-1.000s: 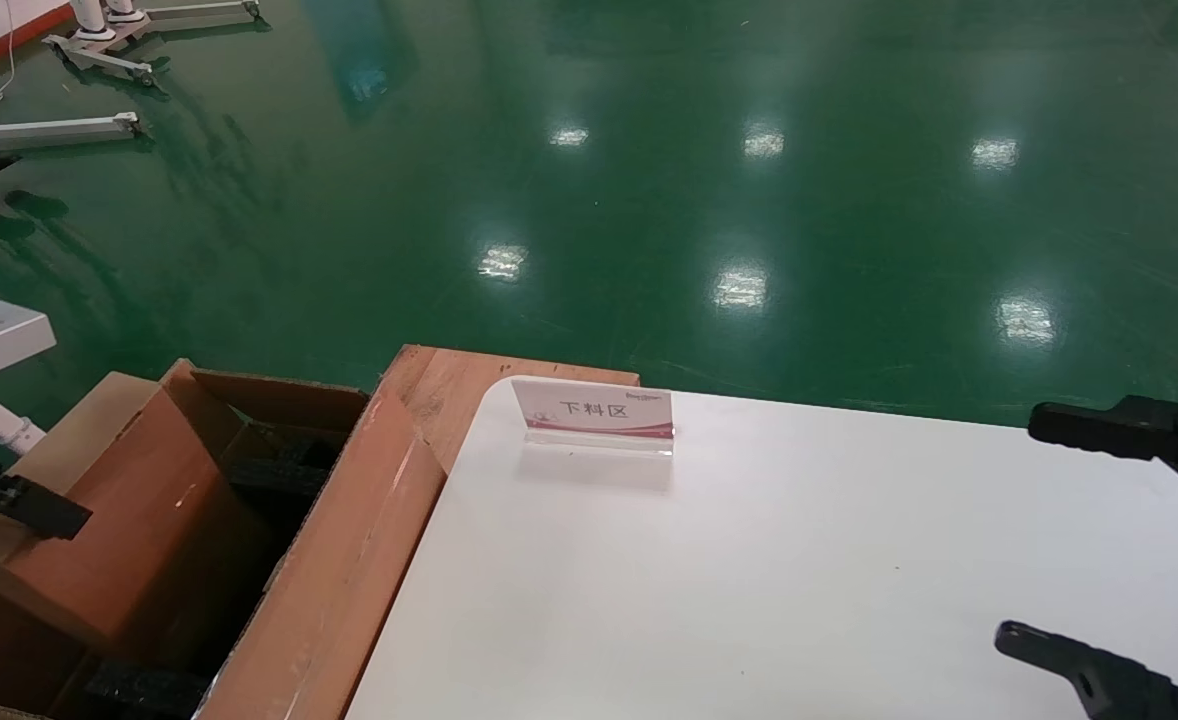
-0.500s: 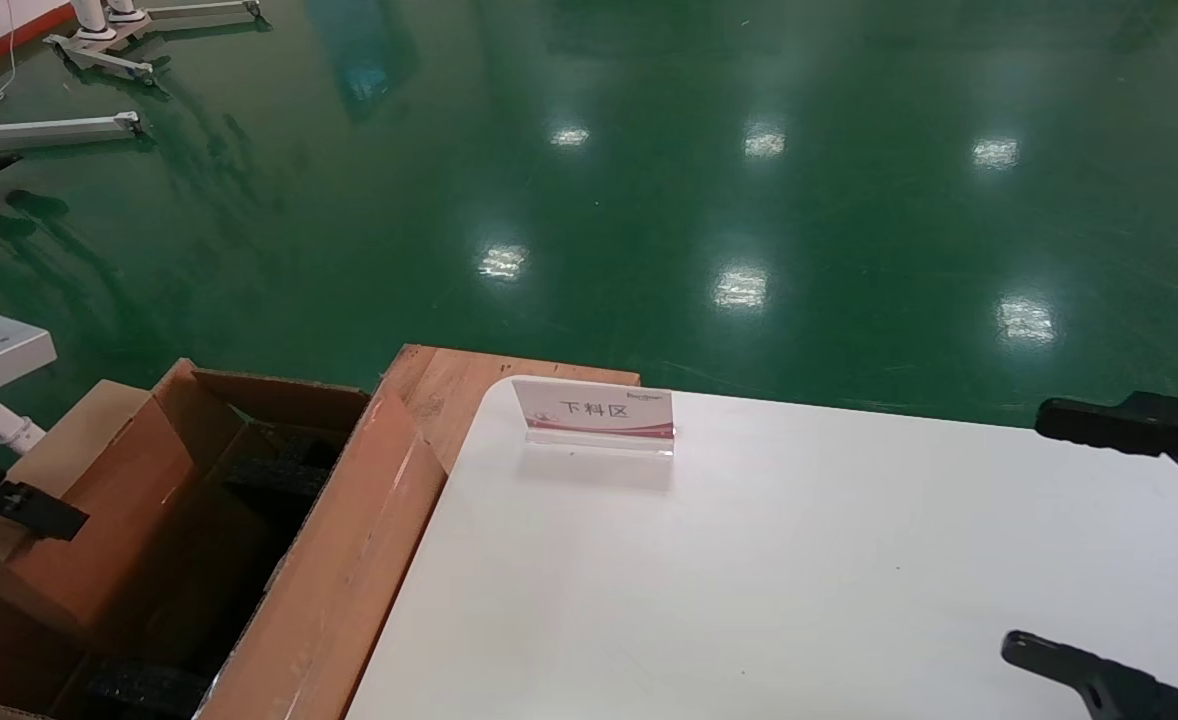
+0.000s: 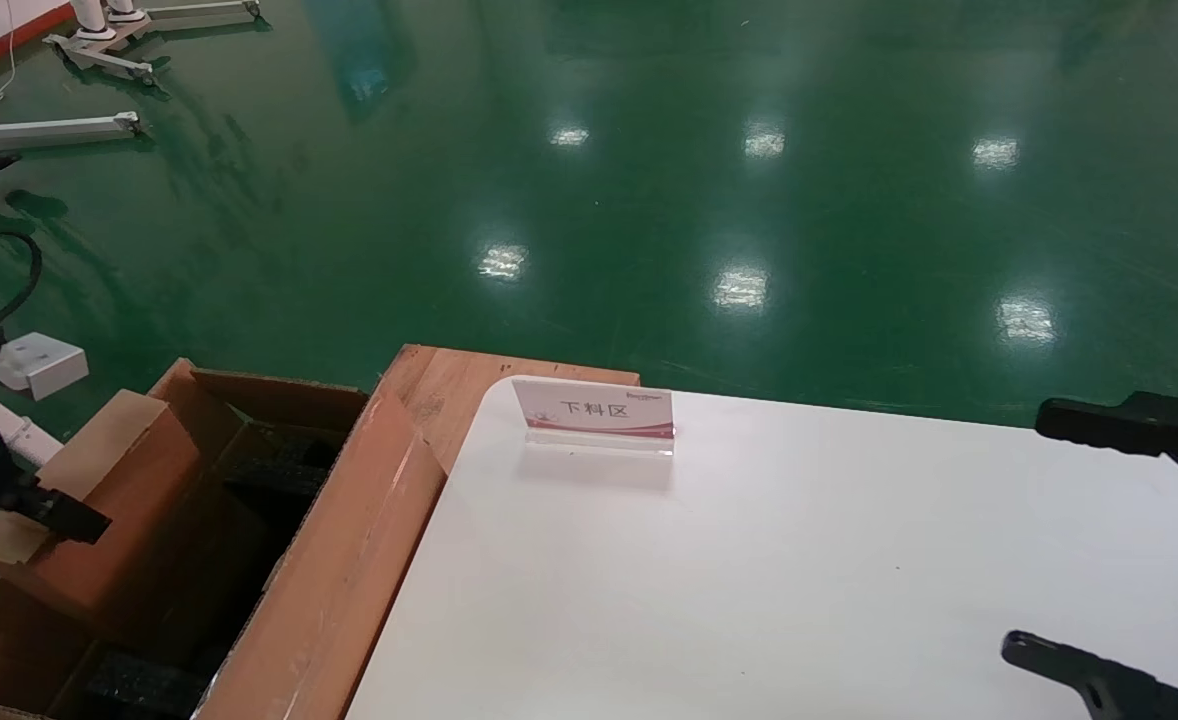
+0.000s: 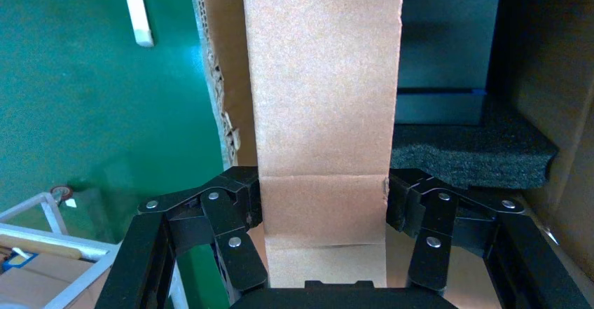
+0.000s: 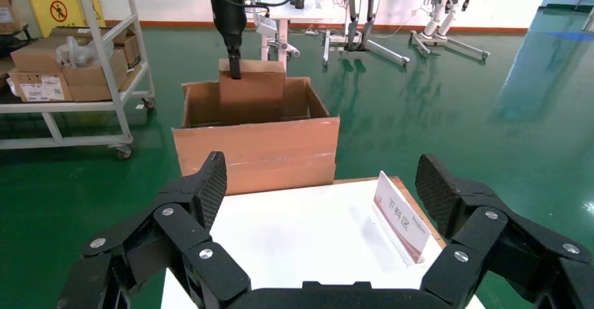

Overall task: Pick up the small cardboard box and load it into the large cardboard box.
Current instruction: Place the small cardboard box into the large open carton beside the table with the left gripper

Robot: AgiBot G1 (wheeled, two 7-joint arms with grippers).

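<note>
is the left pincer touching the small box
Touching. In the left wrist view the left pincer has a finger pressed against each side of the small cardboard box, with no gap visible.

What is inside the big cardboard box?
Inside the large cardboard box sit black foam blocks. The left gripper holds the small cardboard box in the opening. The bottom beneath it is hidden. The right gripper waits open over the white table.

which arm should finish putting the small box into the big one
Left. The left hand already grips the small cardboard box over the open large cardboard box, so it likely only needs to lower and let go. The right hand hangs open and empty above the white table.
</note>
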